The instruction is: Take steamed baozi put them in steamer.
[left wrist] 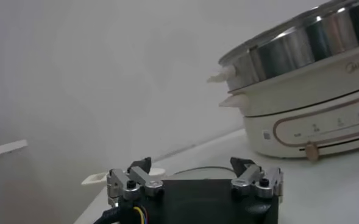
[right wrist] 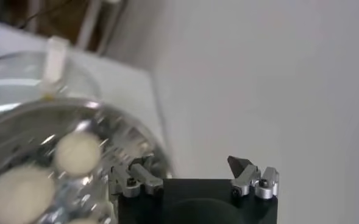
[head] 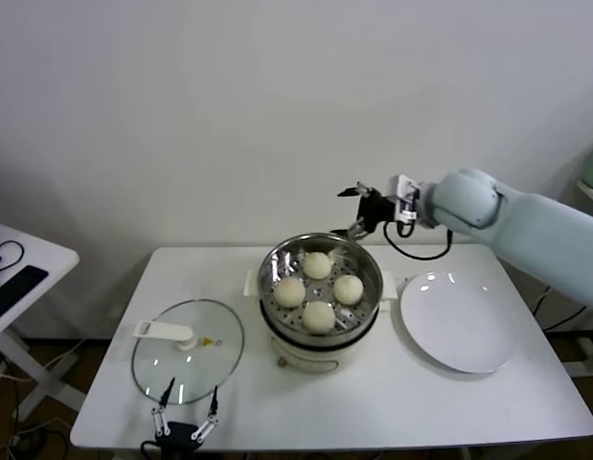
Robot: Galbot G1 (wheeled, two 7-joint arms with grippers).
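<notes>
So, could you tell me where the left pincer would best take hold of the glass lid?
Probably by the white handle on the glass lid, coming straight down from above. The lid lies flat on the table, so its rim gives little to pinch, while the handle is a raised bar across the dome. The open left pincer sits at the lid's near edge.

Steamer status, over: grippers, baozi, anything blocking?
Right gripper open, empty, above steamer back rim. Left gripper open, parked by glass lid. Four baozi inside steamer. Nothing blocking.

Even, bright overhead light fills the scene, throwing soft shadows on the wall behind the steamer (head: 320, 287). Glare spots gleam on the white plate (head: 459, 321) beside it. In the right wrist view the baozi (right wrist: 77, 153) look blurred.
</notes>
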